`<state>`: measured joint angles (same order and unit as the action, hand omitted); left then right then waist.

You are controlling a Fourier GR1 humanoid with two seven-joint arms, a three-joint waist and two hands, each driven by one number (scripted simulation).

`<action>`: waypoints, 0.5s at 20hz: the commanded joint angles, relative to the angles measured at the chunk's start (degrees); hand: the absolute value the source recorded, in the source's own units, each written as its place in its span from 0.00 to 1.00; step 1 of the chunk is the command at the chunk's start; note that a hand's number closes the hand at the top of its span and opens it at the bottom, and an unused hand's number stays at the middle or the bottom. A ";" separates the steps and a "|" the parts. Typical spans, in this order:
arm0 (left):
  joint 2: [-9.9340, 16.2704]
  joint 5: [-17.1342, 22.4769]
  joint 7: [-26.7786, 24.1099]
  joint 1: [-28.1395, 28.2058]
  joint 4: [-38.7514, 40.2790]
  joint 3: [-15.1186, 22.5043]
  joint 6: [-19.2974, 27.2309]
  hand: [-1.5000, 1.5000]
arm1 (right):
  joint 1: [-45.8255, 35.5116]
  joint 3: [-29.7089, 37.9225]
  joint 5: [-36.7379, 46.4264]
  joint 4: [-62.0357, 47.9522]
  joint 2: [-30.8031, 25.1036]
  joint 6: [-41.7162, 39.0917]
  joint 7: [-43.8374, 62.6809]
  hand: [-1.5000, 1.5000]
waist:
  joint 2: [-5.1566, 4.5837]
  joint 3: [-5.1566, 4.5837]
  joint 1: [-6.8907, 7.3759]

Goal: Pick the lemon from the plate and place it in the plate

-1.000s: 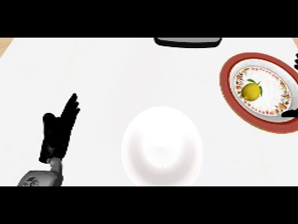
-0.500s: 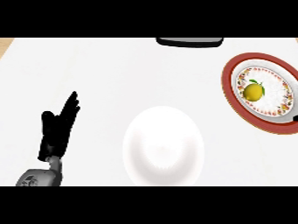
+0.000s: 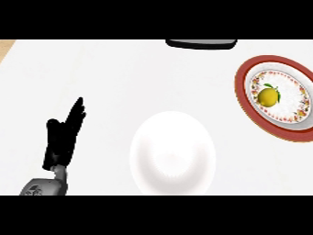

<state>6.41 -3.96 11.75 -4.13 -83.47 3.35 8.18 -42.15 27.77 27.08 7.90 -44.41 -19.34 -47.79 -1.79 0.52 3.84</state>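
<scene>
The right hand, whose dark fingers had shown a second before at the counter's right edge around the red-rimmed plate [image 3: 245,98], had drawn back out of view; only a tiny dark speck sat at that edge over the plate's lower right rim, too small to tell whether it was a finger, so I cannot tell how that hand was held. The lemon [image 3: 269,96] lay as it had lain, left of the middle of the red-rimmed plate near the counter's right edge, with nothing gripping it. As a judgement, the withdrawal left the lemon no nearer the white plate [image 3: 173,153], which stood bare toward the counter's near edge at about its middle, well apart from the fruit; if that white plate was the goal, the fruit was not yet on it. The left hand [image 3: 60,140] rested near the counter's left near corner, fingers straight and pointing up, open and holding nothing, unmoved from a second ago. A dark flat object [image 3: 201,44] sat at the counter's far edge, off to one side of any path between the two plates, and nothing lay between them
</scene>
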 commanded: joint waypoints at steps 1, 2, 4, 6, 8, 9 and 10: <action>0.57 0.43 0.24 -0.23 0.16 -0.47 -0.71 0.50 | 1.24 1.56 -1.33 -0.52 -1.55 -1.36 -2.68 0.00 | -0.17 0.06 0.04; -0.56 -0.31 0.28 -0.36 -0.25 0.73 -0.04 0.50 | 1.97 1.32 -0.97 -0.66 -0.49 1.20 -2.21 0.00 | -0.34 0.13 0.33; 0.25 0.51 0.86 -1.36 0.03 -0.31 -0.77 0.50 | -0.27 2.16 -1.82 -1.06 -0.54 1.08 0.67 0.00 | -0.26 0.06 0.60; 0.37 0.40 0.15 0.09 0.37 -0.53 -0.60 0.50 | 0.89 2.01 -1.63 -0.54 -0.72 1.68 -1.10 0.00 | -0.28 0.08 0.67; 0.22 -0.43 -0.02 -1.24 0.71 -0.15 -0.18 0.50 | 2.93 1.23 -0.89 -0.77 -1.48 -0.23 -2.86 0.00 | -0.29 0.11 -0.02; 0.01 0.67 1.20 -1.00 -0.77 -0.36 -0.60 0.50 | 2.77 1.42 -1.03 -0.89 -2.35 -0.58 -2.25 0.00 | -0.22 0.14 0.35; -0.19 -0.23 -1.07 -0.08 0.76 -0.10 -0.14 0.50 | 3.50 1.09 -0.63 -0.61 -0.46 2.59 -2.76 0.00 | -0.30 0.10 0.33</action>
<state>6.45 -3.94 11.76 -4.64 -83.27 3.27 7.80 -40.30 29.08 26.09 7.34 -45.50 -17.04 -47.97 -2.01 0.59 4.14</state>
